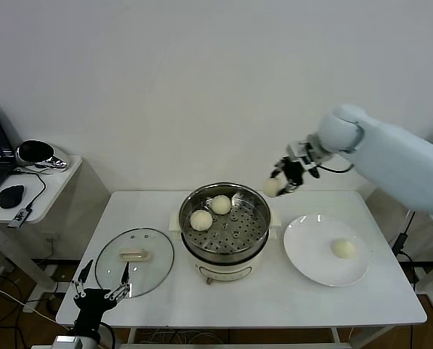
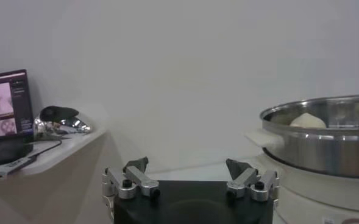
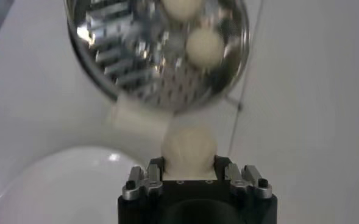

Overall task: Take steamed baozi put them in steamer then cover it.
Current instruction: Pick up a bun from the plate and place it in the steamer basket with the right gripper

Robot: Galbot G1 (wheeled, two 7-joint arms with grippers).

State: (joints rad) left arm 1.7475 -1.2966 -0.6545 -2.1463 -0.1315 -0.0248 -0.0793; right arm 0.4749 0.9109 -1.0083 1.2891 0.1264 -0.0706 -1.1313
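Note:
The steel steamer (image 1: 254,218) stands on its cream pot base at the table's middle and holds two baozi (image 1: 201,219) (image 1: 221,204). My right gripper (image 1: 283,182) is shut on a third baozi (image 1: 273,187) and holds it in the air just right of the steamer's far rim; the right wrist view shows that baozi (image 3: 189,148) between the jaws beside the steamer (image 3: 130,49). A fourth baozi (image 1: 344,249) lies on the white plate (image 1: 307,247). The glass cover (image 1: 135,262) lies flat on the table left of the steamer. My left gripper (image 1: 100,283) is open and empty at the front left edge.
A side table (image 1: 27,190) with a laptop, a mouse and a shiny helmet-like object stands at the far left. The steamer's side (image 2: 325,146) shows to one side in the left wrist view. A wall lies behind the table.

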